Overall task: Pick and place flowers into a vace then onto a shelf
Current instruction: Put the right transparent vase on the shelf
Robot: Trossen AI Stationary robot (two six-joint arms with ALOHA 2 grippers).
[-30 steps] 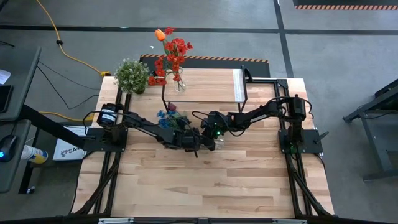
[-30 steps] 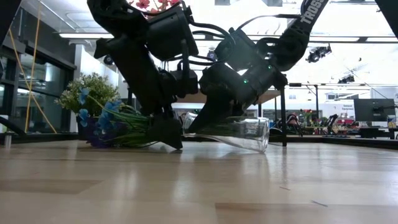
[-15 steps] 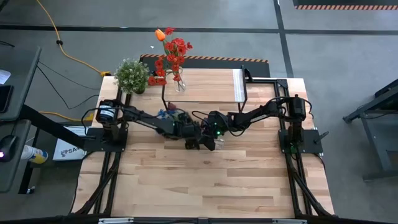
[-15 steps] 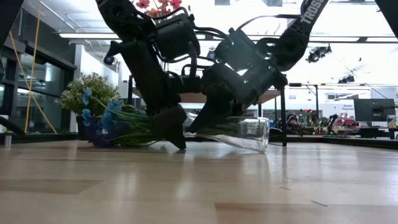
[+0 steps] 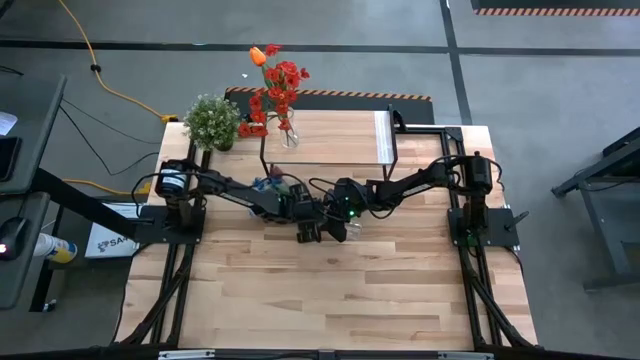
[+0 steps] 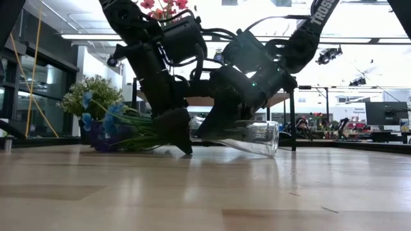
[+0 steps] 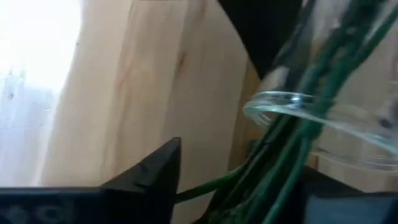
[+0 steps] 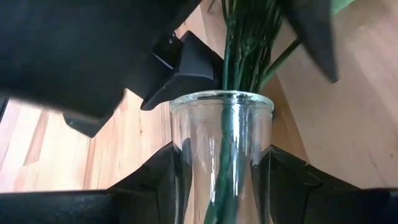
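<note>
A clear glass vase (image 6: 252,137) lies on its side at mid-table, mouth toward the table's left. My right gripper (image 8: 222,163) is shut on it. A bunch of blue and purple flowers (image 6: 103,123) lies to the left of the mouth, and its green stems (image 7: 277,158) run in past the vase's rim (image 7: 292,103). My left gripper (image 6: 178,131) is closing on those stems just outside the mouth. Red flowers with an orange tulip (image 5: 275,85) stand in a second vase on the shelf (image 5: 335,140). My left gripper has the bundle of green stems (image 7: 249,183) between its two fingers, not yet held, close to the vase's rim. The fingers come from above, slanting, and lie across the stems. The flower heads (image 6: 96,128) lie low at the table behind it. My right gripper pinches the vase's round wall (image 8: 186,180) between its two fingers, some way behind the rim (image 8: 221,96). The fingers come slanting down from the table's right and lie across the vase. The vase lies nearly level, its base end (image 6: 271,142) low at the table.
A bushy pale-green potted plant (image 5: 212,120) stands at the far left corner. The shelf's white strip (image 5: 383,135) is at its right end. The near half of the table (image 5: 330,300) is bare wood.
My left gripper has come down a little toward the table while closing, and the flower bunch has stayed where it was. The vase and my right gripper have stayed in place.
</note>
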